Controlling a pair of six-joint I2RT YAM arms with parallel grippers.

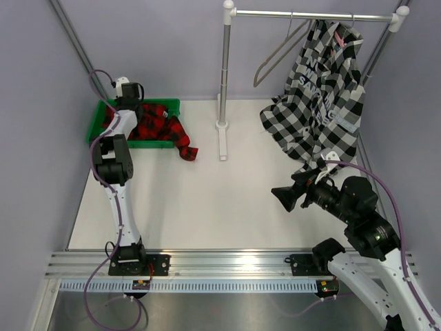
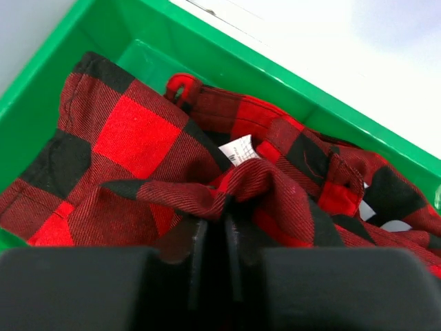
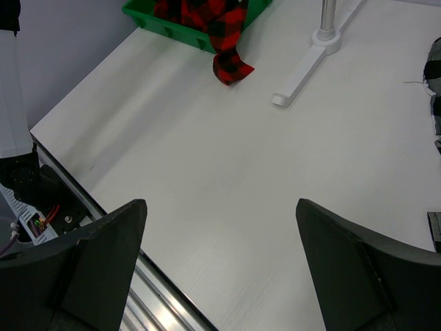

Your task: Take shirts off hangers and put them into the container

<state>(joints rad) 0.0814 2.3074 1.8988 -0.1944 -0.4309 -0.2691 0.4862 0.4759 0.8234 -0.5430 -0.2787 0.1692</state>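
The red-and-black shirt (image 1: pixel 157 127) lies bunched in the green container (image 1: pixel 165 103), one end spilling over the rim onto the table. In the left wrist view my left gripper (image 2: pixel 227 207) is nearly closed, a fold of this shirt (image 2: pixel 138 138) pinched at its tips inside the container (image 2: pixel 275 76). The black-and-white shirt (image 1: pixel 320 103) hangs from a hanger on the rail at the back right. Next to it hangs an empty wire hanger (image 1: pixel 272 58). My right gripper (image 1: pixel 286 196) stands open and empty (image 3: pixel 220 203) over the table, below that shirt.
A silver rack rail (image 1: pixel 310 14) runs across the back on a pole (image 1: pixel 226 69) whose foot (image 1: pixel 222 141) reaches onto the table. The foot (image 3: pixel 303 69) and the container (image 3: pixel 158 24) show far off in the right wrist view. Grey walls close both sides.
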